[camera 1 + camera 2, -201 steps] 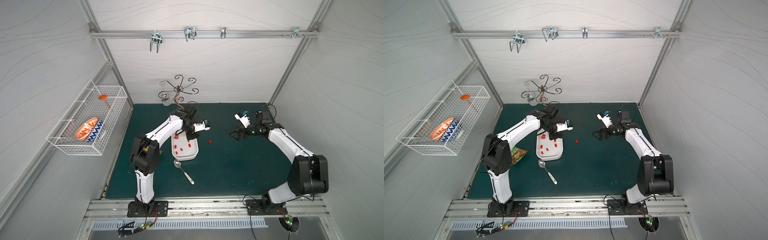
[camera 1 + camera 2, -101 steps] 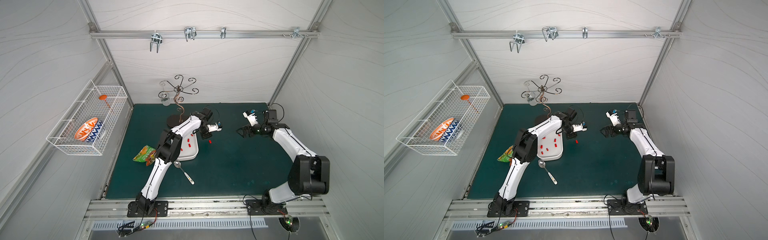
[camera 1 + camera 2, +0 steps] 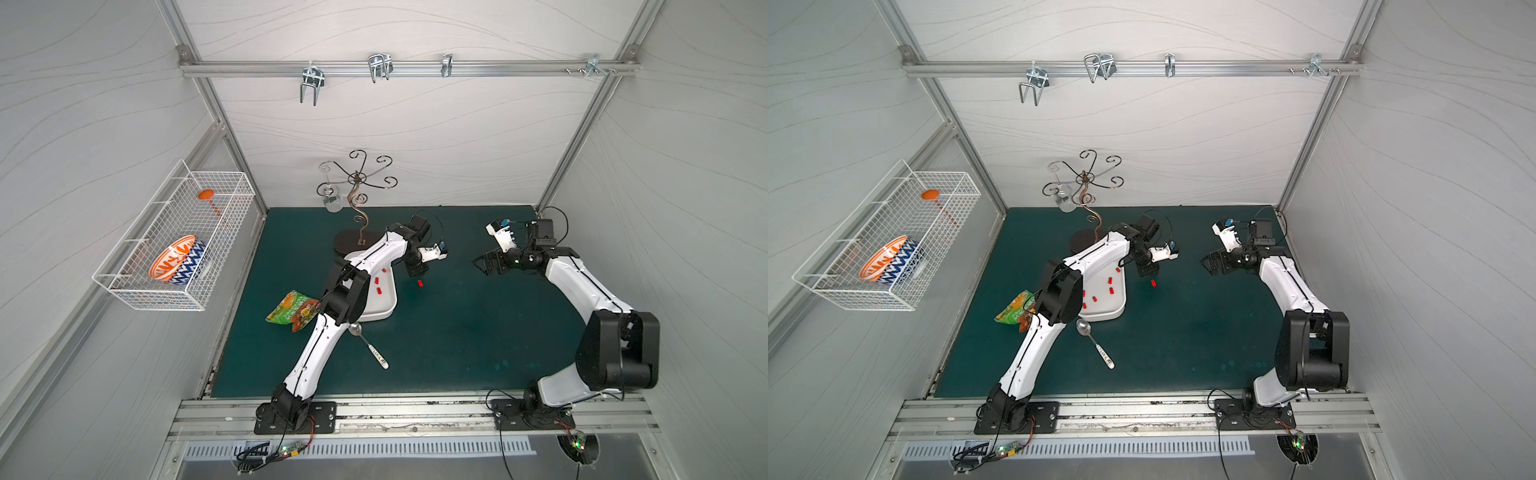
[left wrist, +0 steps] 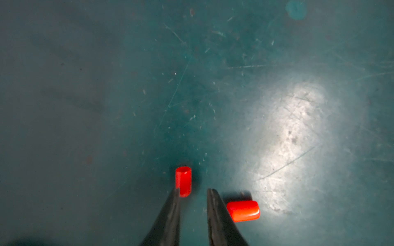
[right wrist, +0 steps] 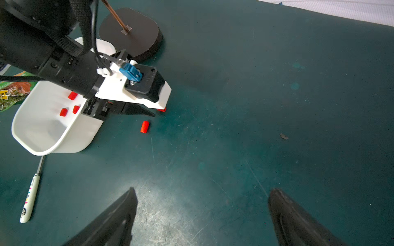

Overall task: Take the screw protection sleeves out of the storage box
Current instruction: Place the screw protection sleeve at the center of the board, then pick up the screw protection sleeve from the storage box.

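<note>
Left arm (image 3: 376,253) outstretched past storage box (image 3: 383,309), left end effector (image 4: 193,190) ajar, empty; right end effector (image 5: 203,189) agape.

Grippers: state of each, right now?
Left gripper: slightly open, gripping nothing; a red sleeve sits beside one fingertip, not clamped.
Right gripper: wide open, empty.

Both top views look steeply down from high in front, sharing the whole desk (image 3: 457,332). The left wrist view looks closely past the left tool (image 4: 191,191); the right wrist view looks past the right tool (image 5: 203,191) towards it.
</note>
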### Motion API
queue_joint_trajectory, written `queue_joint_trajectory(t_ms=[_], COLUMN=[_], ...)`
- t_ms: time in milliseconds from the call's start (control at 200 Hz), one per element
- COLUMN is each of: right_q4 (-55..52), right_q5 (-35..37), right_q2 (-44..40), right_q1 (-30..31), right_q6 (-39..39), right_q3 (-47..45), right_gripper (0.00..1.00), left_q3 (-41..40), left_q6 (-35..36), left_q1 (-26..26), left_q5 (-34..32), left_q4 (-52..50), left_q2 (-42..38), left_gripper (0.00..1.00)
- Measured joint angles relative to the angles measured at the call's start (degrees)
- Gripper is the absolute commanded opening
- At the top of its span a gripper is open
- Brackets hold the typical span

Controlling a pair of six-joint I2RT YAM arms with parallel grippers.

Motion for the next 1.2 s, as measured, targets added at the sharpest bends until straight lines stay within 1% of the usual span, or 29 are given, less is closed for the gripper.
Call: queue_joint_trajectory(t_ms=[205, 290, 385, 550, 675, 785, 920, 1061, 1196], right_q4=[0.0, 0.0, 0.0, -0.02, 0.0, 0.0, -0.02, -0.02, 0.0], right_q5=[-0.04, -0.13, -0.35, -0.63, -0.5, -0.07, 0.17, 0.2, 0.17], right_q2=[0.0, 0.0, 0.0, 0.0, 0.0, 0.0, 0.0, 0.0, 0.0], right_q1=[0.0, 0.0, 0.02, 0.57, 1.97, 3.76, 5.2, 5.51, 5.51], right_q6=[0.0, 0.0, 0.0, -0.07, -0.15, -0.44, -0.68, -0.72, -0.72], right_q3=[0.0, 0.0, 0.0, 0.0, 0.0, 0.0, 0.0, 0.0, 0.0], right_gripper=[0.99, 0.99, 0.99, 0.99, 0.99, 0.99, 0.99, 0.99, 0.99], left_q3=[-0.13, -2.58, -8.0, -16.9, -22.23, -26.77, -34.73, -39.8, -41.22], left_q6=[-1.38, -2.25, -3.45, -5.88, -8.41, -12.46, -18.36, -23.12, -26.62], left_q1=[0.0, 0.02, 0.44, 2.03, 5.57, 9.97, 14.1, 14.27, 14.25], left_q5=[-0.17, 0.09, 1.14, 3.45, 3.89, 3.89, 2.56, 0.76, -0.28], left_q4=[0.04, 0.46, 0.76, 0.7, 0.83, 1.18, 2.84, 4.13, 4.98], left_q2=[-0.22, -1.97, -6.69, -18.16, -26.45, -30.86, -33.27, -33.79, -32.35], left_gripper=[0.36, 0.38, 0.4, 0.42, 0.42, 0.42, 0.43, 0.43, 0.44])
